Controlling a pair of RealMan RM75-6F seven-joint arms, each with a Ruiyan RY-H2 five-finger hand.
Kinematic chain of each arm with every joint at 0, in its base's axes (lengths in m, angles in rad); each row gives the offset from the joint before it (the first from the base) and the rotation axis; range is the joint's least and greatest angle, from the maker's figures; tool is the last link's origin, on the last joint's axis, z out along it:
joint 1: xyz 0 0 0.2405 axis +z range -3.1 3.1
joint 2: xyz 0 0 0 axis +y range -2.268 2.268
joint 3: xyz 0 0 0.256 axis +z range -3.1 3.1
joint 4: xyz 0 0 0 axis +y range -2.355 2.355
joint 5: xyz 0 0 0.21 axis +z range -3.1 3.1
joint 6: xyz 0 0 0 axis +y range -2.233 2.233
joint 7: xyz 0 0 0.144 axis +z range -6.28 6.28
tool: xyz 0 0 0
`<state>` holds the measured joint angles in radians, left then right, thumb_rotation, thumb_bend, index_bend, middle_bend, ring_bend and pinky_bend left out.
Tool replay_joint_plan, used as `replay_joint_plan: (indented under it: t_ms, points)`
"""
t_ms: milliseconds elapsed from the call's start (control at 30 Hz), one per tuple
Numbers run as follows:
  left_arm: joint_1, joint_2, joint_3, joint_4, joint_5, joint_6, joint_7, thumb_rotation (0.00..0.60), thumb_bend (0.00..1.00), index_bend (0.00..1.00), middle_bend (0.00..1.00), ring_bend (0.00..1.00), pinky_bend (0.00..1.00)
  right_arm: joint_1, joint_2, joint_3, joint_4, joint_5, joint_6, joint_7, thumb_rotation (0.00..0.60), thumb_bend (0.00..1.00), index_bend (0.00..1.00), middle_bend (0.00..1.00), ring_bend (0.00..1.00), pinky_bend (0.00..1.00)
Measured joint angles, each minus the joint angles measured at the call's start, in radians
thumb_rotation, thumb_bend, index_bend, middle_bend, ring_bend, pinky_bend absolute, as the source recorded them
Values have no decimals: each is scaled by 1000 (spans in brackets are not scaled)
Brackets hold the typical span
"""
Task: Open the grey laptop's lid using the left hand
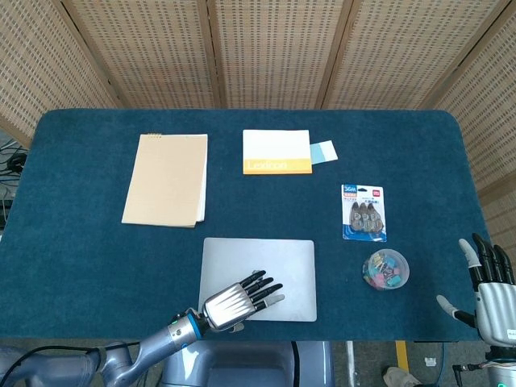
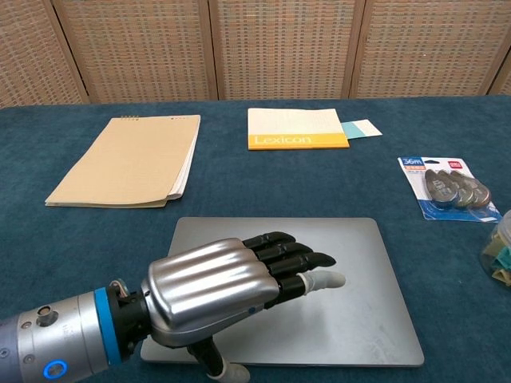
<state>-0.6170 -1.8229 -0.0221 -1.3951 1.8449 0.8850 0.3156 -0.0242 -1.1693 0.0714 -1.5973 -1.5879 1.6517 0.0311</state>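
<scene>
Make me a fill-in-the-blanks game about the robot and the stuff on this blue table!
1. The laptop lid is ____.
2. The left robot hand is stretched out over the ____.
3. The tub of colourful clips sits to the ____ of the laptop in the head view.
4. The word printed on the orange and white pad is ____.

Missing words: closed; laptop; right; Lexicon

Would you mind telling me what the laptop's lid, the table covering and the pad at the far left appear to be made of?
The grey laptop looks like matte metal, probably aluminium: smooth, with an even soft sheen. The table covering seems a dark teal felt or short-pile fabric, given its fuzzy, non-reflective texture. The tan pad appears to be paper with a kraft cover: dull brown, with stacked page edges showing.
</scene>
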Motion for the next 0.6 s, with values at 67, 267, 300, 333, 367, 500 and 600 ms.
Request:
replay_joint_plan:
  t_ms: [67, 267, 300, 333, 367, 500, 600]
  points:
    - [-5, -16, 0, 14, -15, -6, 11, 600, 0, 0, 0, 0, 0, 0, 1, 1, 1, 3, -1, 5, 600, 0, 3, 0, 0, 0]
    - [-13, -36, 6, 35, -36, -3, 28, 600, 0, 0, 0, 0, 0, 1, 5, 2, 1, 6, -2, 17, 600, 0, 3, 0, 0, 0]
    - [-14, -40, 6, 40, -41, -2, 32, 600, 0, 0, 0, 0, 0, 0, 6, 2, 1, 6, -2, 19, 600, 0, 3, 0, 0, 0]
    - [-16, -44, 5, 43, -45, -2, 34, 600, 0, 0, 0, 0, 0, 0, 7, 2, 1, 6, -2, 21, 600, 0, 3, 0, 0, 0]
    - [-17, -49, 5, 47, -49, -1, 37, 600, 0, 0, 0, 0, 0, 0, 7, 2, 1, 6, -1, 22, 600, 0, 3, 0, 0, 0]
    - [-25, -67, 3, 57, -66, 1, 43, 600, 0, 0, 0, 0, 0, 0, 8, 2, 1, 6, 0, 26, 600, 0, 3, 0, 0, 0]
    - [-31, -75, 2, 59, -76, -1, 53, 600, 0, 0, 0, 0, 0, 0, 9, 2, 1, 7, -1, 29, 600, 0, 3, 0, 0, 0]
